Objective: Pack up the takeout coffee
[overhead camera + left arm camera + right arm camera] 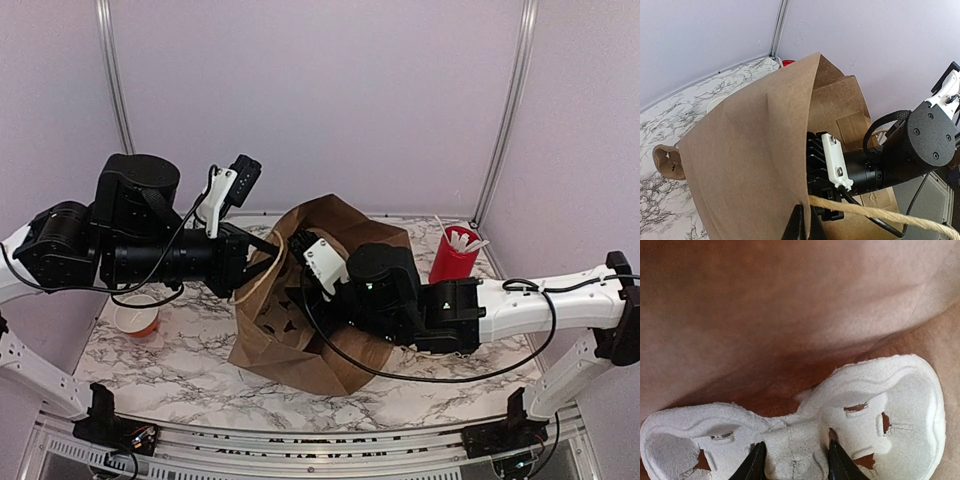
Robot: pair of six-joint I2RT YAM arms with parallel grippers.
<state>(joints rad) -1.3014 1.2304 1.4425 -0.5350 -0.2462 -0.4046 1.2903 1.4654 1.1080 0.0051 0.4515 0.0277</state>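
Right wrist view: right gripper (797, 462) deep inside brown paper bag (300, 365), black fingertips (757, 462) set on either side of the narrow middle bridge of a pale moulded-pulp cup carrier (880, 415), pinching it, jaws partway apart with the bridge between them; carrier is the two-well kind, long axis runs left-right across this view, one well at each end, broad face turned to the camera, slit tabs in both wells, bag wall fills everything behind it. Top external: bag sits mid-surface on the marble table (180, 375), mouth gaping upward, right arm comes in from the right edge and goes down through the mouth, its fingers hidden by the paper. Left gripper (800, 227) pressed together on the bag's rim on the left side, holding that wall up; twine handle (880, 215) runs across just beside the pinch. Red cup of white stirrers (453, 258) upright near the back right corner, apart from the bag. White-rimmed cup (135, 318) with orange outside stands near the left edge, under the left arm. Left wrist view also shows a brown pulp piece (667, 162) lying on the marble beyond the bag. Black lidded coffee cups: cannot tell where they are, no view shows one, so no heading or axis for them
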